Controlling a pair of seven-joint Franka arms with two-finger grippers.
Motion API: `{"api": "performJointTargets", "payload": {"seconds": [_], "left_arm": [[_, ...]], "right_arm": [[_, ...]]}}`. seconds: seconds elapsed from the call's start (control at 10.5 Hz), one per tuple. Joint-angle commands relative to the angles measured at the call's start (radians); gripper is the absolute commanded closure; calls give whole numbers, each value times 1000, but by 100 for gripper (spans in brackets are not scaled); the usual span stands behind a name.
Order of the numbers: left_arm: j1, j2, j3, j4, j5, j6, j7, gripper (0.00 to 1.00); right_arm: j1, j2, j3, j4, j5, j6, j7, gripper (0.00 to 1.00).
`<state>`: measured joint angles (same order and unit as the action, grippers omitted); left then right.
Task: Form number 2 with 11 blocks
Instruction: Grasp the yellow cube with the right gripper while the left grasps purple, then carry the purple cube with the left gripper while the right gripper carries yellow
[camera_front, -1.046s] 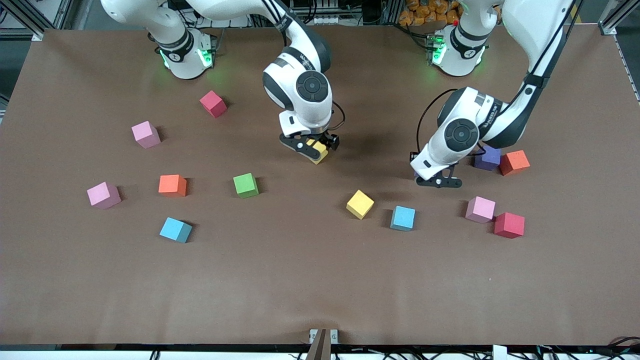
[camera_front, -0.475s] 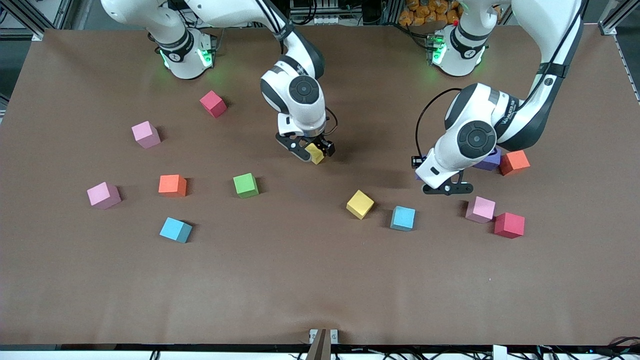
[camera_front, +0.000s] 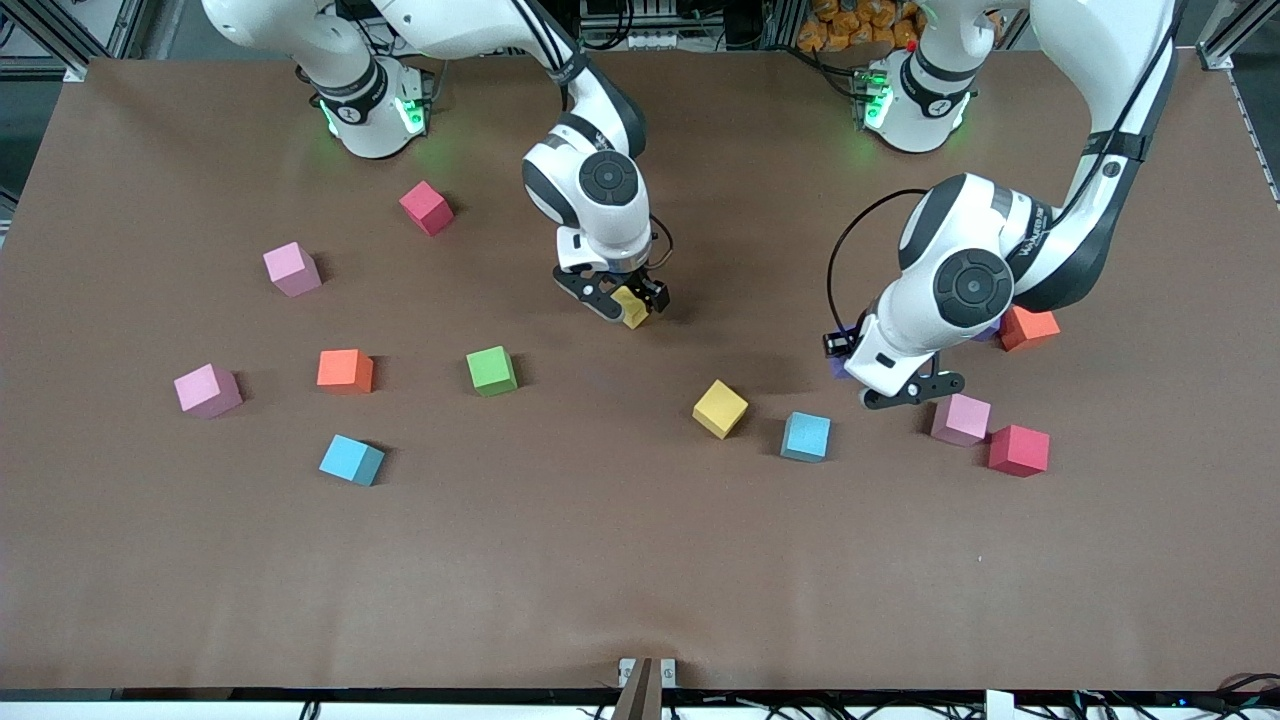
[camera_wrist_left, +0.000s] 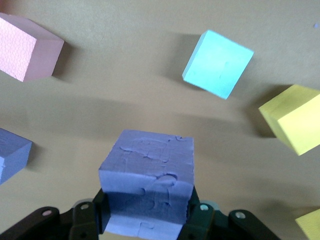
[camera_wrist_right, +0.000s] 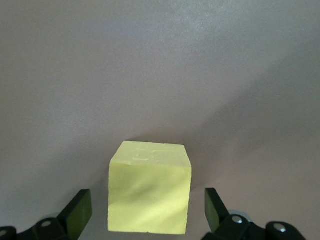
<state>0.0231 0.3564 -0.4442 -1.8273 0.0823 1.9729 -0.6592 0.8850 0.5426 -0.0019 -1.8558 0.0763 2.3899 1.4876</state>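
My left gripper (camera_front: 900, 392) (camera_wrist_left: 147, 214) is shut on a purple block (camera_wrist_left: 147, 175), held over the table between a light blue block (camera_front: 805, 436) and a pink block (camera_front: 961, 419). The hand hides most of that purple block in the front view. My right gripper (camera_front: 627, 303) (camera_wrist_right: 148, 210) stands open around a yellow block (camera_wrist_right: 149, 195) on the table near its middle, with a gap on each side. No number 2 shows; the blocks lie scattered.
Loose blocks: yellow (camera_front: 720, 408), light blue, pink, purple, red (camera_front: 1018, 450) and orange (camera_front: 1028, 327) toward the left arm's end; green (camera_front: 491, 370), orange (camera_front: 345, 370), light blue (camera_front: 351, 459), pink (camera_front: 207, 390), pink (camera_front: 292, 269) and red (camera_front: 426, 207) toward the right arm's end.
My left gripper has lifted the purple block higher. My right hand came down, still open around the yellow block.
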Motion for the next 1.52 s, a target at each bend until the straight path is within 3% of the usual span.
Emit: {"api": "performJointTargets", "payload": {"seconds": [0.0, 0.48, 0.57, 0.67, 0.76, 1.05, 1.43], "left_arm": [[-5, 16, -2, 28, -21, -23, -34, 82], [-6, -2, -31, 31, -84, -23, -147, 83], [-14, -1, -34, 31, -84, -23, -157, 82], [-18, 4, -45, 31, -84, -23, -152, 82], [-32, 6, -56, 29, -85, -25, -158, 82], [-70, 12, -57, 22, -82, -25, -157, 82], [-110, 16, -57, 28, -78, -23, -143, 81]], "right_arm": [[14, 20, -4, -6, -20, 22, 26, 0], [19, 43, -4, -5, -20, 31, 28, 0], [19, 43, -4, -5, -20, 32, 28, 13], [14, 45, -4, -5, -20, 43, 26, 77], [14, 46, -4, -5, -20, 52, 25, 100], [6, 36, -6, 4, -84, 43, 10, 100], [-78, 14, -10, 85, -84, 28, -92, 100]]}}
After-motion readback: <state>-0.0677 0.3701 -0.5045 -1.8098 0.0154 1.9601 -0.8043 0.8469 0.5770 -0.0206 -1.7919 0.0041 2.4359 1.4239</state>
